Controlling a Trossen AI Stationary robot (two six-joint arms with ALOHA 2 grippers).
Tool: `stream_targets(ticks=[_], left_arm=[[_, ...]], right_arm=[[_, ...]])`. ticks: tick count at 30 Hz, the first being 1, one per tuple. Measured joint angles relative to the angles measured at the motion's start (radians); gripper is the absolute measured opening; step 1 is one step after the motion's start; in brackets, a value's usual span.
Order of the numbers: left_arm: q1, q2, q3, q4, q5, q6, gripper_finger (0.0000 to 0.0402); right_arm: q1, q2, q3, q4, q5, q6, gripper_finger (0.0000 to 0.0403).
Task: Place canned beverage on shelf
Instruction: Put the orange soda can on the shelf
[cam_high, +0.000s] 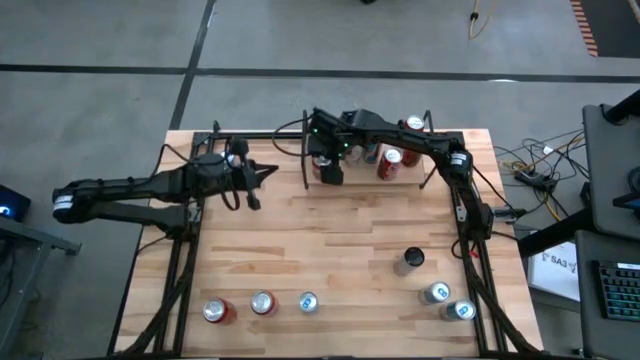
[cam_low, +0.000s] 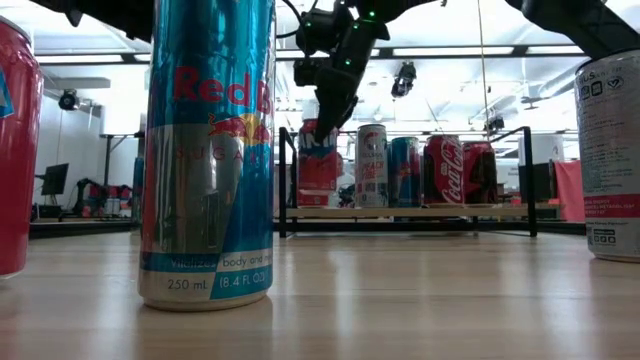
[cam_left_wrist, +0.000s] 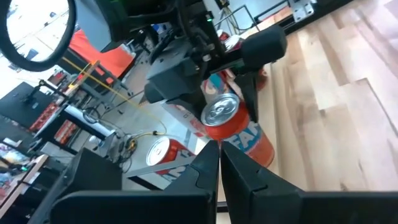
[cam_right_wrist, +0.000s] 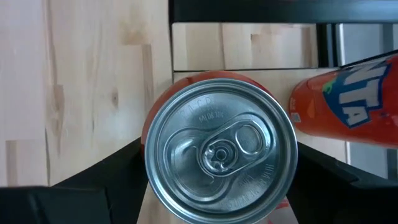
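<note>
Red can standing on the little wood shelf, with the right tool around it.

The shelf (cam_high: 365, 170) is a small light-wood board with thin black rails, at the top middle of the high view, at the far edge of the bench (cam_high: 340, 250). The red can (cam_right_wrist: 221, 152) stands upright at the shelf's left end, its round silver top with a pull tab facing up. The right tool (cam_high: 330, 168) comes down over it, one dark finger on each side, spread wide. More cans stand in a row to its right on the shelf, among them a silver-white can (cam_right_wrist: 345, 102) just beside it.
</note>
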Motion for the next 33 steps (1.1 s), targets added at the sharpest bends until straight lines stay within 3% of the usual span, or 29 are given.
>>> stream_targets(ticks=[20, 33], left_arm=[[0.011, 0.000, 0.000, 0.001, -0.011, 0.000, 0.0000], [0.011, -0.003, 0.002, 0.012, -0.014, 0.000, 0.0000]], right_arm=[[-0.011, 0.000, -0.053, 0.049, 0.002, -0.008, 0.0296], [-0.012, 0.000, -0.066, 0.096, 0.003, 0.005, 0.0328]])
